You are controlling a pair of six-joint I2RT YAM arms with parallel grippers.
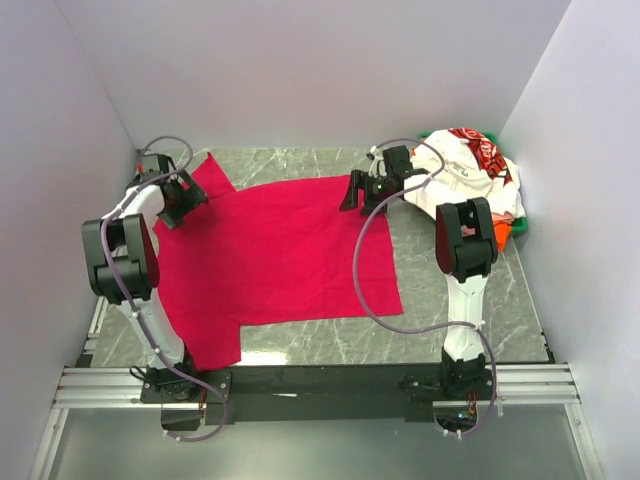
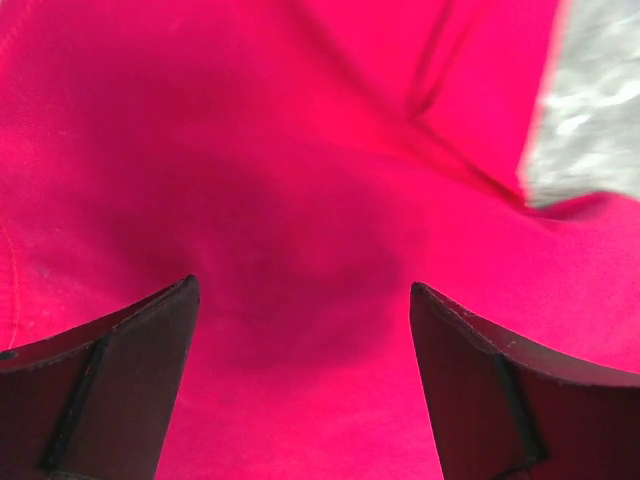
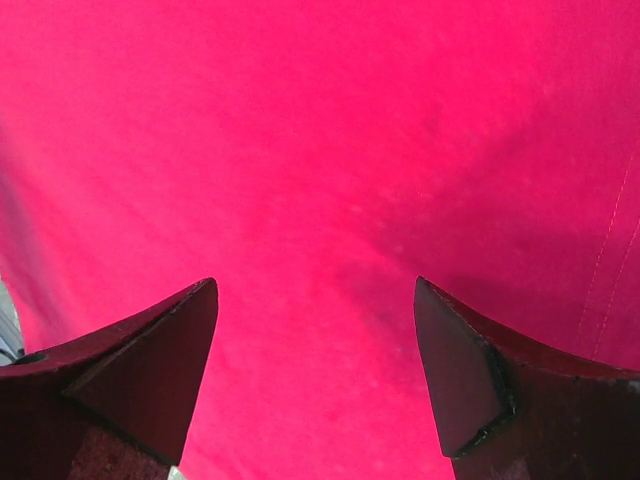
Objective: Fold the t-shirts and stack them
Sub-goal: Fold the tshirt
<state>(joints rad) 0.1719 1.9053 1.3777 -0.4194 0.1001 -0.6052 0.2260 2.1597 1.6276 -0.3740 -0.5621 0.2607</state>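
A crimson red t-shirt (image 1: 275, 250) lies spread flat across the marble table. My left gripper (image 1: 186, 203) hovers over its far left part near the sleeve, jaws open, with only red cloth (image 2: 300, 200) below the fingers. My right gripper (image 1: 356, 190) is open over the shirt's far right edge, red cloth (image 3: 320, 180) filling its view. Neither gripper holds anything. A pile of other t-shirts sits at the back right, topped by a white one with red-and-black print (image 1: 468, 172); an orange one (image 1: 502, 234) peeks out beneath.
The pile rests in a green container (image 1: 519, 228) against the right wall. White walls close in the table on the left, back and right. Bare marble (image 1: 455, 300) shows right of the red shirt and along the front edge. A strip of marble (image 2: 590, 100) shows in the left wrist view.
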